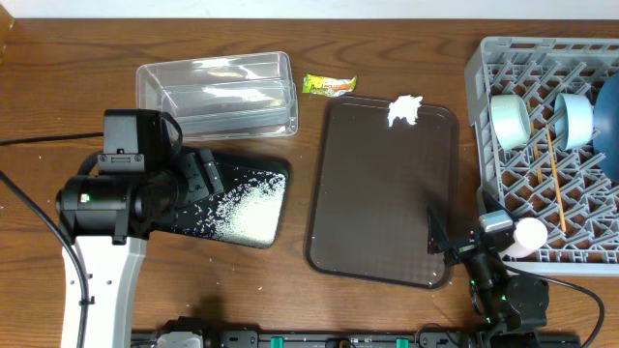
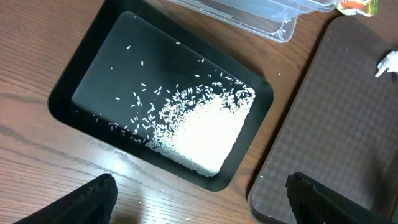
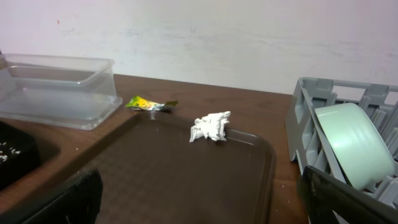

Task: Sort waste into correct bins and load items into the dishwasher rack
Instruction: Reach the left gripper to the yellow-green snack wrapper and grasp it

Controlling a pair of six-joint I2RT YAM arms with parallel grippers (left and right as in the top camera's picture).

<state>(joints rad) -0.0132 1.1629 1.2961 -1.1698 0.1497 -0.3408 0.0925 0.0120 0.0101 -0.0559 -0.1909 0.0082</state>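
Overhead, the left arm covers one end of the black tray; the blue plate runs off-frame.

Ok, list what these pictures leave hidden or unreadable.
- Overhead: the left end of the black tray lies under the left arm.
- Overhead: the blue plate is cut off by the right edge.
- All views: the print on the snack wrapper is too small to read.
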